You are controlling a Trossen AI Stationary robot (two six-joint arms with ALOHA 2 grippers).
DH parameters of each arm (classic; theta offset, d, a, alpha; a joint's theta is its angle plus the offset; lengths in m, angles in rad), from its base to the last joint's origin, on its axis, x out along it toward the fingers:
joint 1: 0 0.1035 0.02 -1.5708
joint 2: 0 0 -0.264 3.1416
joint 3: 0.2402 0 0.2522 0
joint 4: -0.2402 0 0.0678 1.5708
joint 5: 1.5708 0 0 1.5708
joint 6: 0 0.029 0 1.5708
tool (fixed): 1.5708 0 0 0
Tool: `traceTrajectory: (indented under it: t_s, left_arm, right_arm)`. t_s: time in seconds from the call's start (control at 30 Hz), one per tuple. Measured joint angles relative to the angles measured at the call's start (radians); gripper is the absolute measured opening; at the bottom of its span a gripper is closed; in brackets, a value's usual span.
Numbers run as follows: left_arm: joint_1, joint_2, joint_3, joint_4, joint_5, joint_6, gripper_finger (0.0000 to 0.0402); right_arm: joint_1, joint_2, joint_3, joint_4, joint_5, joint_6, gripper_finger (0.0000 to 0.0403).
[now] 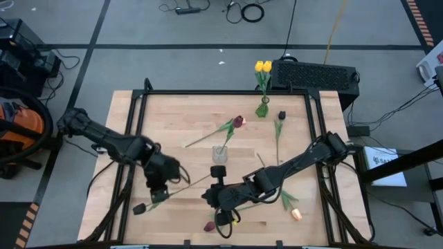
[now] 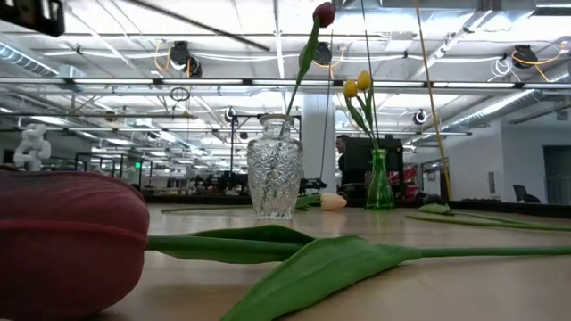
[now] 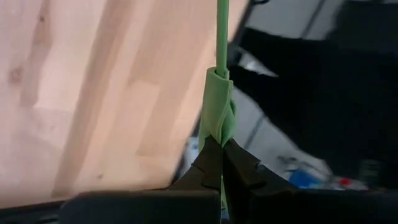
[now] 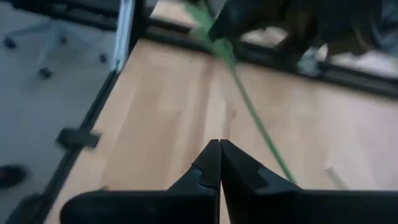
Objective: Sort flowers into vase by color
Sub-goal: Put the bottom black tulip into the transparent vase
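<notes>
Nearest the low camera lies a maroon tulip [image 2: 67,239] on its side, its stem and leaf running across the table [image 1: 173,124]. Seen from above, tulips number about nine. Two yellow tulips [image 1: 262,67] stand in the green vase [image 1: 262,108] at the far edge. One maroon tulip [image 1: 239,122] leans in the clear vase [image 1: 219,153] at mid-table. One dark tulip [image 1: 281,115] lies just beside the green vase. One peach tulip [image 1: 296,214] lies near the front right. One maroon tulip [image 1: 209,226] lies at the front edge and a black one is held up in the left gripper at the front left. Others are hidden under the arms.

The left gripper [image 1: 158,196], front left, is closed on the green stem [image 3: 221,37] of a tulip, pinching it at the leaf sheath. The right gripper [image 1: 223,220], front centre, has its fingers pressed together on nothing, above bare wood; a stem [image 4: 258,127] runs past it.

The surface is pale butcher-block wood in a black frame. Beyond it: grey floor with cables, a black case [image 1: 315,75], and an open hall with ceiling pipes and lamps.
</notes>
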Motion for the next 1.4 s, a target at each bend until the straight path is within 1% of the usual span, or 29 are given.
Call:
traceTrajectory:
  t_s: [0.13,0.2,0.33,0.43,0.5,0.63,0.77,1.0,1.17,1.27,1.4]
  left_arm:
    - [0.084,-0.035,0.000,0.048,0.079,0.032,0.0001]
    - [0.121,-0.053,0.000,0.059,0.120,0.045,0.0001]
    - [0.185,-0.085,0.000,0.062,0.167,0.051,0.0001]
    - [0.227,-0.099,0.000,0.062,0.169,0.049,0.0001]
    - [0.253,-0.099,0.000,0.069,0.178,0.046,0.0001]
    - [0.287,-0.099,0.000,0.095,0.195,0.043,0.0001]
    - [0.314,-0.099,0.000,0.136,0.215,0.016,0.0001]
    - [0.348,-0.099,0.000,0.254,0.225,-0.021,0.0001]
    - [0.367,-0.099,0.000,0.329,0.223,-0.062,0.0001]
    - [0.369,-0.099,0.000,0.343,0.220,-0.062,0.0001]
    - [0.369,-0.099,0.000,0.348,0.204,-0.062,0.0001]
  right_arm:
    - [0.010,-0.002,0.002,0.055,0.176,-0.082,0.0001]
    - [0.016,-0.001,0.002,0.105,0.229,-0.161,0.0001]
    - [0.017,-0.002,0.002,0.154,0.249,-0.282,0.0001]
    - [0.015,-0.001,0.002,0.169,0.278,-0.360,0.0001]
    - [0.006,-0.001,0.002,0.173,0.278,-0.424,0.0000]
    - [-0.018,0.016,0.001,0.171,0.276,-0.489,0.0007]
    - [-0.048,0.028,0.001,0.181,0.278,-0.536,0.0029]
    - [-0.064,0.029,0.001,0.236,0.286,-0.701,0.0086]
    - [-0.069,0.029,0.001,0.232,0.340,-0.782,0.0121]
    - [-0.072,0.029,0.001,0.233,0.371,-0.802,0.0131]
    - [-0.079,0.029,0.001,0.240,0.390,-0.806,0.0129]
